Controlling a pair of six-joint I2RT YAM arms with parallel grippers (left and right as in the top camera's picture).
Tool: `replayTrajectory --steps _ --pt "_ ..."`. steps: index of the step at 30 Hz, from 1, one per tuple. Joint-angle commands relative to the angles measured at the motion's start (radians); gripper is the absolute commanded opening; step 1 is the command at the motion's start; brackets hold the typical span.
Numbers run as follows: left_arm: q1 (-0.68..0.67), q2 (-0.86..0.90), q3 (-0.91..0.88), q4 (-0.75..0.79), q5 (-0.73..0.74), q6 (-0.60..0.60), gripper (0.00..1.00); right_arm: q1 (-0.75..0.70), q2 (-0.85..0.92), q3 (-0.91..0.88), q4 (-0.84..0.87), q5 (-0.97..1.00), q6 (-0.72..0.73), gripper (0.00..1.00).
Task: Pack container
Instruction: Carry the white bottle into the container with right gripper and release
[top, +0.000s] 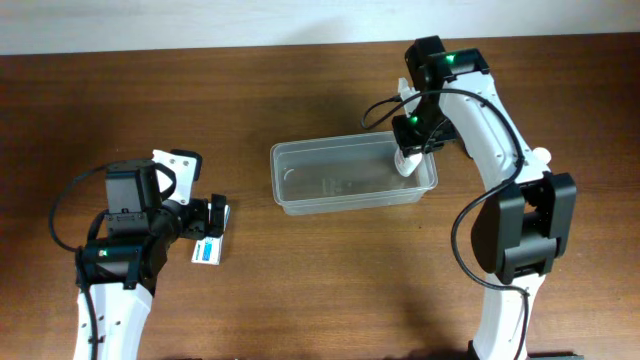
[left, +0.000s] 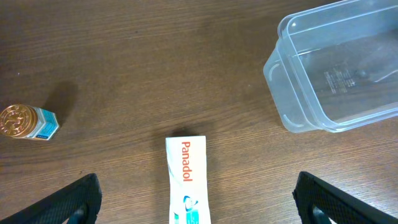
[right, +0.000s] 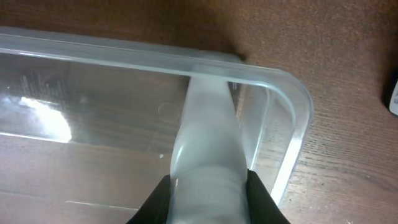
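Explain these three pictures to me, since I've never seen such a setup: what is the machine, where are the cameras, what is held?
Two robot arms stand at a wooden table, each ending in a two-finger gripper. One picture looks down from above; the other two come from a camera on each wrist. On the table are a clear plastic container, a Panadol box and a small gold-capped bottle. The left gripper is open over the box, holding nothing. The right gripper grips a whitish tube at the container's right end.
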Motion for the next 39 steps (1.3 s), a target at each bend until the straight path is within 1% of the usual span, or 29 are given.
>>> replayTrajectory --steps 1,2,4,5,6,16,21,23,24,25,26,27,28,31,34,36,39 --pt "0.000 0.004 0.021 0.000 0.014 0.009 1.00 0.002 0.002 0.004 0.009 0.002 0.008 0.25" --pt "0.000 0.004 0.021 0.000 0.014 0.009 1.00 0.002 0.002 0.004 0.009 0.002 0.008 0.35" --pt "0.000 0.004 0.021 0.000 0.014 0.009 0.99 0.002 0.002 0.004 0.009 0.002 0.008 0.46" --pt "0.000 0.004 0.021 0.000 0.014 0.009 0.99 0.002 0.002 0.004 0.009 0.002 0.008 0.54" --pt "0.000 0.004 0.021 -0.001 0.014 0.009 0.99 0.002 0.002 0.004 0.009 0.002 0.008 0.57" --pt "0.000 0.004 0.021 0.000 0.014 0.009 0.99 0.002 -0.003 0.012 0.007 0.002 0.007 0.58" --pt "0.000 0.004 0.021 0.000 0.014 0.009 1.00 0.001 -0.061 0.099 -0.039 0.015 0.008 0.61" --pt "0.000 0.004 0.021 0.000 0.014 0.009 0.99 -0.005 -0.095 0.167 -0.064 0.066 0.008 0.63" --pt "0.000 0.004 0.021 0.000 0.014 0.009 0.99 -0.012 -0.108 0.202 -0.074 0.093 0.009 0.65" --pt "0.000 0.004 0.021 0.000 0.014 0.009 0.99 -0.020 -0.120 0.235 -0.082 0.121 0.010 0.71" --pt "0.000 0.004 0.021 0.000 0.014 0.009 0.99 -0.036 -0.132 0.272 -0.088 0.153 0.021 0.87" --pt "0.000 0.004 0.021 0.000 0.014 0.009 0.99 -0.052 -0.138 0.299 -0.091 0.172 0.034 0.97" --pt "0.000 0.004 0.021 0.000 0.014 0.009 0.99 -0.073 -0.141 0.327 -0.095 0.177 0.035 1.00" --pt "0.000 0.004 0.021 0.000 0.014 0.009 0.99 -0.162 -0.141 0.359 -0.095 0.167 0.034 0.98" --pt "0.000 0.004 0.021 0.000 0.014 0.009 1.00 -0.236 -0.128 0.343 -0.097 0.119 0.029 0.98" --pt "0.000 0.004 0.021 0.000 0.014 0.009 0.99 -0.297 -0.106 0.319 -0.097 0.057 -0.003 0.98" --pt "0.000 0.004 0.021 0.000 0.014 0.009 0.99 -0.343 -0.075 0.290 -0.096 0.027 -0.023 0.98"
